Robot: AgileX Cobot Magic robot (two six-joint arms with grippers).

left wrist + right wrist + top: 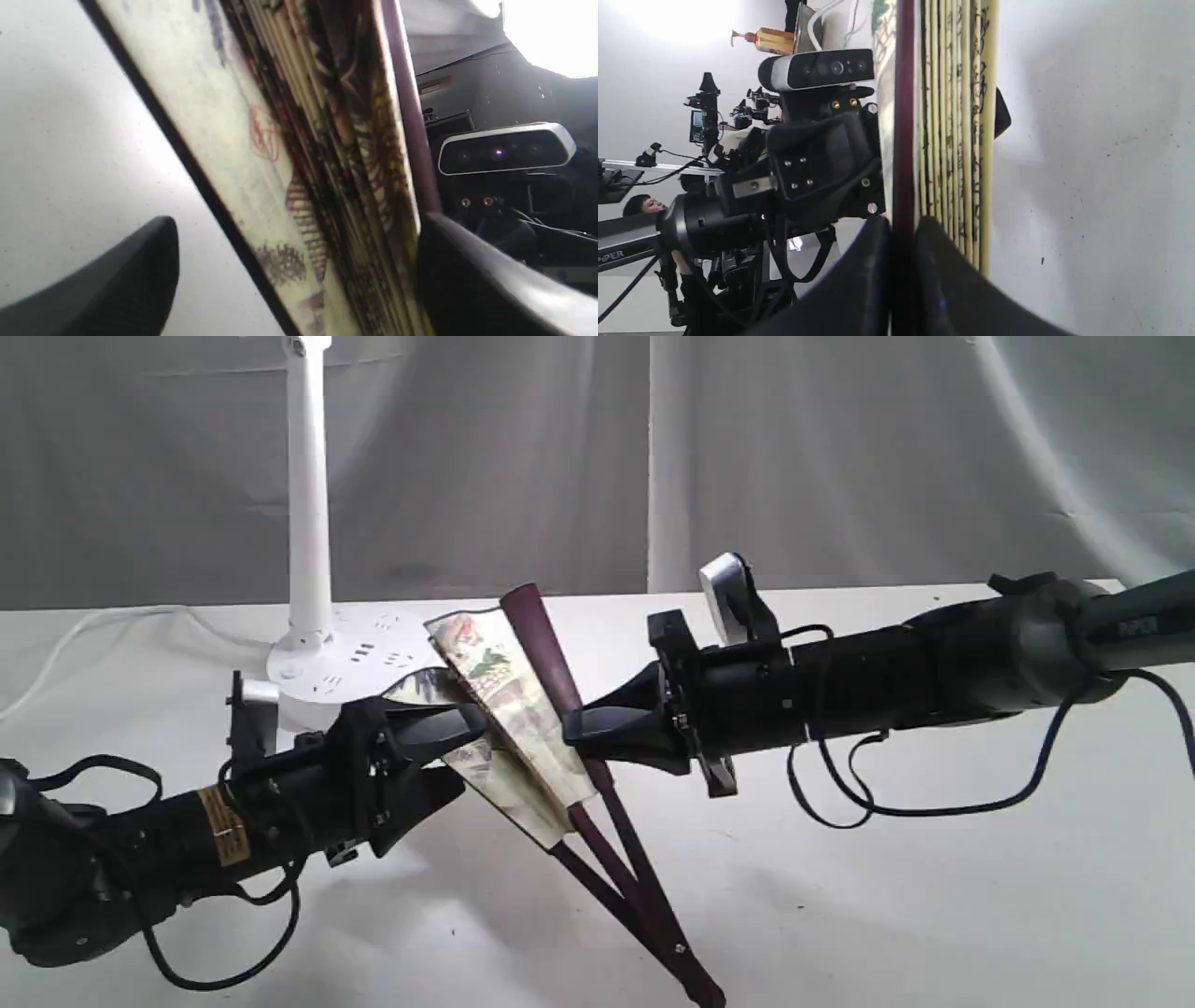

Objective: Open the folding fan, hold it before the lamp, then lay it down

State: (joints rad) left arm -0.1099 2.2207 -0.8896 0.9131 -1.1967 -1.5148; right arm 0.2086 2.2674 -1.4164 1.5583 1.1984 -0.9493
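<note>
I'm clamping the right pincer [571, 728] on the maroon guard of the folding fan [509, 700]; the left pincer [470, 751] is straddling its pleats, jaws spread. Between them it's hanging barely splayed. Beyond the left pincer the lamp [308, 523] is waiting: showing and laying-down are pending.

Black left arm [140, 859] & right arm [915, 663], looping black cables [840, 793]; yellow label [222, 823] on left; silver cams [724, 597].
</note>
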